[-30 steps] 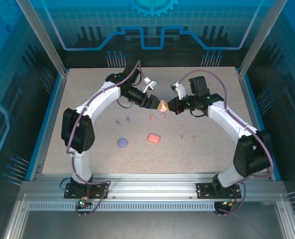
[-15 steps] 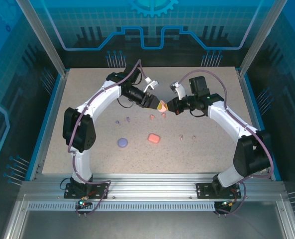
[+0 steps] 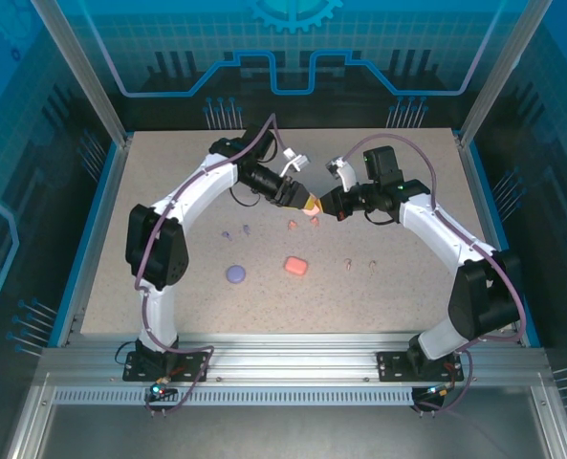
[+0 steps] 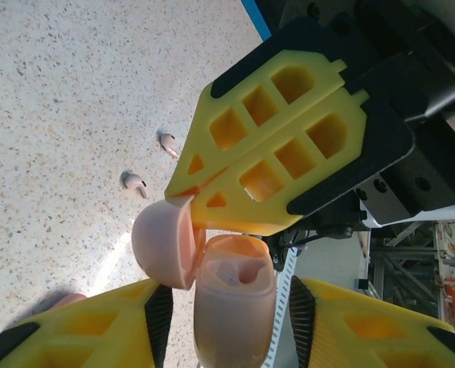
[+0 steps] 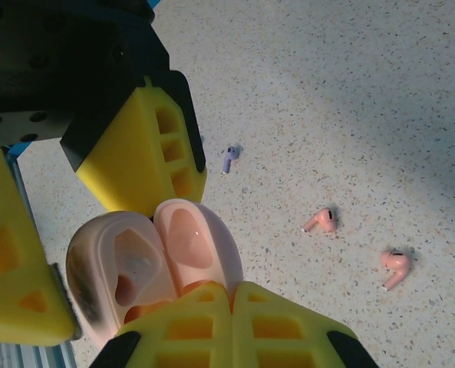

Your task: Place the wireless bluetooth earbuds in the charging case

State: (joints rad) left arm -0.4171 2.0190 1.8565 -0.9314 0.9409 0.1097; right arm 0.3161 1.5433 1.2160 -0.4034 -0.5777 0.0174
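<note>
Pinkish-tan plastic is the story right now: the charging case (image 4: 235,314) sits between the two grippers over the middle of the table (image 3: 168,172), its lid (image 4: 159,244) swung open and the wells looking bare. Over on one side, the left gripper (image 3: 307,203) has a finger on each flank of the case, pads very close in, though whether they truly clamp it I cannot tell. Opposite, the right gripper (image 5: 232,290) has its fingers pressed together, tips right at the lid's rim, propping or nipping it, hard to say which. And the wireless bluetooth earbuds? All down on the tabletop: the matching pale pair (image 4: 135,182) lies apart from each other toward the right arm's side. Two coral ones (image 5: 321,221) and two lavender ones (image 5: 229,159) lie elsewhere on the surface, with a lavender case (image 3: 235,274) and a coral case (image 3: 296,265) nearer the arms' bases. None is seated yet, so I'd call this the case-opening stage. These buds look feather-light, hard and glossy, rounded at the head, the sort that squirt out of a pinch or skitter when nudged. Best bet, I'd say, is a gentle pinch across the stem just under the head, stem pointing down toward its well. The case looks pebble-smooth too, so grip its flanks low, clear of the hinge, or the lid may snap shut.
</note>
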